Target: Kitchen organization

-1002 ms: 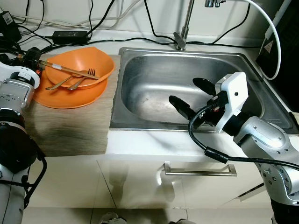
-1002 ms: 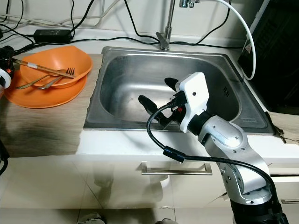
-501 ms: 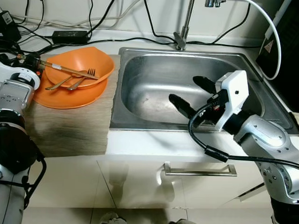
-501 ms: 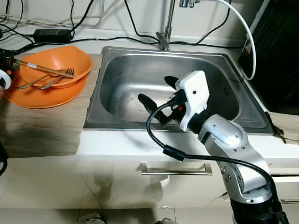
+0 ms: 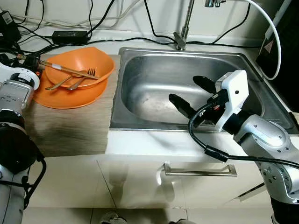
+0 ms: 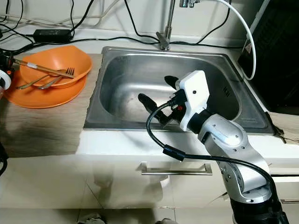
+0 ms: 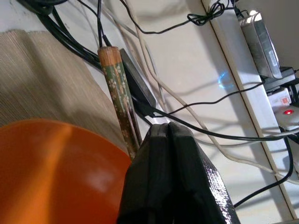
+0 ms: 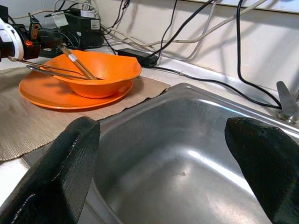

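An orange bowl (image 5: 93, 59) sits on an orange plate (image 5: 56, 99) on a woven mat (image 5: 70, 133) left of the sink. A fork (image 5: 84, 77), a spoon and a pair of chopsticks (image 5: 65, 70) lie in the bowl. The chopsticks' patterned end (image 7: 114, 88) sticks out over the rim. My left gripper (image 5: 32, 60) is at that end, fingers (image 7: 154, 163) shut, with the chopsticks running alongside one finger and passing under it. My right gripper (image 5: 186, 91) hangs open over the front of the steel sink (image 5: 149, 63), holding nothing.
A tap (image 5: 183, 28) rises behind the sink. Black cables and a power adapter (image 5: 70, 34) lie on the white counter behind the bowl. Dark equipment stands at the far right. Below the counter edge is a cabinet with a metal handle (image 5: 201, 170).
My left gripper has not moved. The bowl, the cutlery and my right gripper stay put.
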Robot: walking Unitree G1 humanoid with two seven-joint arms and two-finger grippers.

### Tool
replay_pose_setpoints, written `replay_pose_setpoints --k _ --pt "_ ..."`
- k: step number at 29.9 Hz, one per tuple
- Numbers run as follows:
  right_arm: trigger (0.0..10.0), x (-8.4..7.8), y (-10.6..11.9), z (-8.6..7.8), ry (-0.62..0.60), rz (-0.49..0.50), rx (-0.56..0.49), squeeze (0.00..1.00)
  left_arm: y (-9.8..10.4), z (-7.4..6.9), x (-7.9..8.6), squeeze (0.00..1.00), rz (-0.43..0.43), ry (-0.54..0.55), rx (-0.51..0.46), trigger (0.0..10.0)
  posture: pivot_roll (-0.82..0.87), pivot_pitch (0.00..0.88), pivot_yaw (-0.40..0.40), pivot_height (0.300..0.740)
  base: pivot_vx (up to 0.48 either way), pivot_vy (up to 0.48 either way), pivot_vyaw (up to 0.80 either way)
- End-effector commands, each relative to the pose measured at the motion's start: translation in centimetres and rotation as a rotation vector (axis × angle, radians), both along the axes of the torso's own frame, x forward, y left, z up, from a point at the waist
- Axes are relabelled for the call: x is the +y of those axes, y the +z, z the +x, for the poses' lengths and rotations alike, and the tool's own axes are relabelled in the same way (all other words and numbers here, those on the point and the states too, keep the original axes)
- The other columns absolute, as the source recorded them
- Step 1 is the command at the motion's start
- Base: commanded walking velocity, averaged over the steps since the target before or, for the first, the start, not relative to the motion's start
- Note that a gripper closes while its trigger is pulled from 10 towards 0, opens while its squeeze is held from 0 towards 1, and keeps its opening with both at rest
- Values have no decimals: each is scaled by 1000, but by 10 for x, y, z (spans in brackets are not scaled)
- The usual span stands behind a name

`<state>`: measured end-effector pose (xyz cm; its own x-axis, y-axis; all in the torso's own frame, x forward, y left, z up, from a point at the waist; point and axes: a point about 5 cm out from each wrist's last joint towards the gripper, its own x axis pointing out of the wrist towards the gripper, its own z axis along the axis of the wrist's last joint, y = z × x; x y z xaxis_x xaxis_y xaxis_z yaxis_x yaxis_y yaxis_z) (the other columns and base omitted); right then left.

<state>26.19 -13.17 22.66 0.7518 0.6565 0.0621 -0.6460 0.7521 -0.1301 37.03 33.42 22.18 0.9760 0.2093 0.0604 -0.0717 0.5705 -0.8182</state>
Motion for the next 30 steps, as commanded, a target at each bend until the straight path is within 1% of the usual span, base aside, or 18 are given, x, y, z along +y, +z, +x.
replay_pose_setpoints --k 1,3,6,8,9,12,14,15,18,19,22,24,26,29,30 --pt "10000 -1 6 0 -6 -4 -25 0 -6 -3 4 0 8 15 35 0 -153 47 -30 740 0 0 0" --pt "10000 -1 6 0 -6 -5 -26 0 -6 -3 4 0 7 17 35 0 -153 46 -29 740 0 0 0" --pt "10000 -1 7 0 -7 -4 -29 0 -1 -4 7 0 -14 33 8 0 -154 44 -29 740 0 0 0" --pt "10000 -1 8 0 -8 -3 -34 0 18 -5 14 0 -70 54 -100 0 -151 39 -25 740 0 0 0" --pt "10000 -1 8 0 -8 -3 -34 0 18 -5 14 0 -70 54 -100 0 -151 39 -25 740 0 0 0" --pt "10000 -1 8 0 -11 1 -38 0 47 -8 23 0 -129 57 -244 0 -140 34 -26 740 0 0 0" --pt "10000 0 8 1 -9 5 -38 0 59 -9 25 0 -122 44 -291 0 -133 32 -28 740 0 0 0" --pt "10000 0 8 1 -8 7 -37 0 62 -9 25 0 -114 40 -297 0 -133 32 -28 740 0 0 0" --pt "10000 3 6 2 2 10 -36 0 66 -9 24 0 -77 20 -302 0 -120 23 -34 740 0 0 0" --pt "10000 4 6 3 6 12 -37 0 66 -9 25 0 -78 23 -301 0 -117 20 -35 740 0 0 0" --pt "10000 6 7 4 13 14 -41 0 65 -12 29 0 -109 39 -312 0 -116 17 -35 740 0 0 0" --pt "10000 6 7 4 15 15 -41 0 68 -14 31 0 -141 33 -343 0 -112 12 -38 740 0 0 0" --pt "10000 6 6 4 16 15 -40 0 69 -16 31 0 -155 -2 -373 0 -108 10 -40 740 0 0 0" --pt "10000 7 5 4 18 16 -37 0 70 -17 29 0 -145 -66 -416 0 -105 7 -41 740 0 0 0" --pt "10000 7 5 4 18 16 -37 0 70 -17 29 0 -145 -66 -416 0 -105 7 -41 740 0 0 0"
